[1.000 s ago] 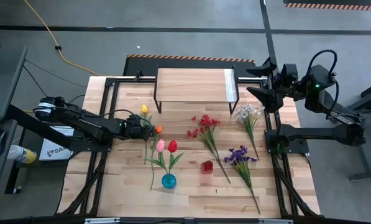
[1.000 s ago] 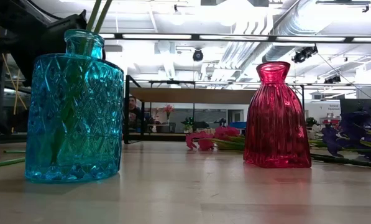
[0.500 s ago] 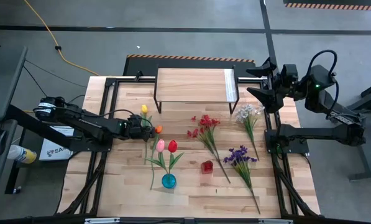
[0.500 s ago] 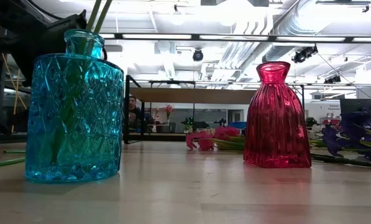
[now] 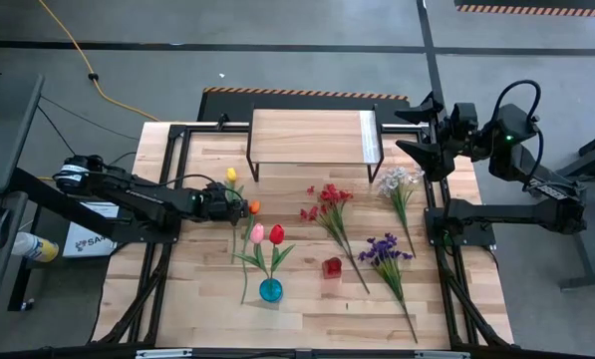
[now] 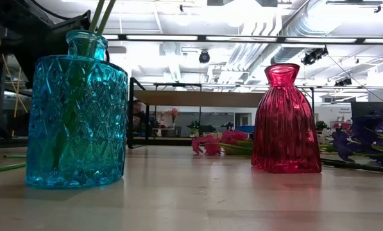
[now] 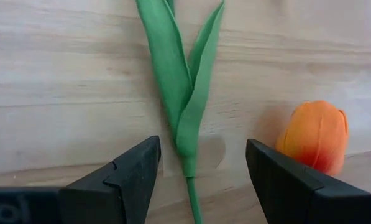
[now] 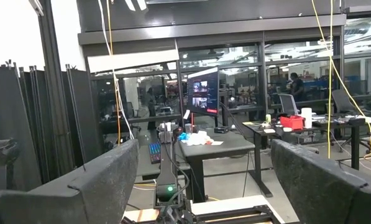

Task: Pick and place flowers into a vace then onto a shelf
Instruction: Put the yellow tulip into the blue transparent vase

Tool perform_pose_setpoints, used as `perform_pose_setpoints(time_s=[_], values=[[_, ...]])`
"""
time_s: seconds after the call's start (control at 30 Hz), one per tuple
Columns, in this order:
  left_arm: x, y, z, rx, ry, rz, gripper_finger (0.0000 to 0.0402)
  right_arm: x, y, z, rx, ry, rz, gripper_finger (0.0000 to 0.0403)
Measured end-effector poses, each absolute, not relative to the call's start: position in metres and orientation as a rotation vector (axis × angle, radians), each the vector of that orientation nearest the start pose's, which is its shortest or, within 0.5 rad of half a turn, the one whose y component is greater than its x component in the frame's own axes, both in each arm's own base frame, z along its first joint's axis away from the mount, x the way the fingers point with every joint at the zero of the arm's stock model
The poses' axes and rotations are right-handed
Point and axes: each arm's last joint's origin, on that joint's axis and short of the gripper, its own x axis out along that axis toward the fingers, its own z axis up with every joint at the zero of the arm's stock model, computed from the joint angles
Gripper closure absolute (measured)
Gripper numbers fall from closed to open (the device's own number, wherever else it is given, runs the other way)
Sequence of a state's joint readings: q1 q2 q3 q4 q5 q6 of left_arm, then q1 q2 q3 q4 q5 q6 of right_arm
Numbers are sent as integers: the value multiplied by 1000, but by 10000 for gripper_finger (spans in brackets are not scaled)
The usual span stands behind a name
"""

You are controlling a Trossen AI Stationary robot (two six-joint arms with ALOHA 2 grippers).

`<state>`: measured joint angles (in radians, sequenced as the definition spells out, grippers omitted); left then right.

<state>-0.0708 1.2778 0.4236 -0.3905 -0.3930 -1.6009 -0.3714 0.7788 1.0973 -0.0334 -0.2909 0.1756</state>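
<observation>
My left gripper (image 5: 234, 204) (image 7: 201, 182) is open and low over the table. Its fingers stand on either side of a green leafy tulip stem (image 7: 184, 106) without touching it. The orange tulip head (image 7: 314, 135) (image 5: 254, 207) lies beside it, and the yellow tulip head (image 5: 231, 175) lies toward the far edge. Pink and red tulips (image 5: 267, 235) stand in the blue glass vase (image 5: 270, 289) (image 6: 76, 119). The red vase (image 5: 332, 267) (image 6: 285, 122) holds nothing. My right gripper (image 5: 424, 128) (image 8: 204, 180) waits open, raised at the shelf's (image 5: 312, 138) right end.
Red sprigs (image 5: 329, 204), white sprigs (image 5: 400, 182) and purple sprigs (image 5: 385, 249) lie flat on the table's right half. Black frame rails (image 5: 167, 199) run along both sides. Bare wood shows near the front edge (image 5: 317, 319). A person sits in the room behind (image 6: 138, 115).
</observation>
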Motion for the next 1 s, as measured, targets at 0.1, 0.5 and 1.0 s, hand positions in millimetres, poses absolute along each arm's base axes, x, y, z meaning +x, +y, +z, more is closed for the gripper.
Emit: perform_pose_setpoints(time_s=[0.1,0.5,1.0], values=[[180,-2,121,-1103,683,1133,124,131,-42,450,82,-276,-56,49],[179,-2,114,-1056,747,1161,189,131,-42,450,84,-276,-56,49],[179,-2,114,-1034,768,1152,210,131,-43,450,85,-281,-90,49]])
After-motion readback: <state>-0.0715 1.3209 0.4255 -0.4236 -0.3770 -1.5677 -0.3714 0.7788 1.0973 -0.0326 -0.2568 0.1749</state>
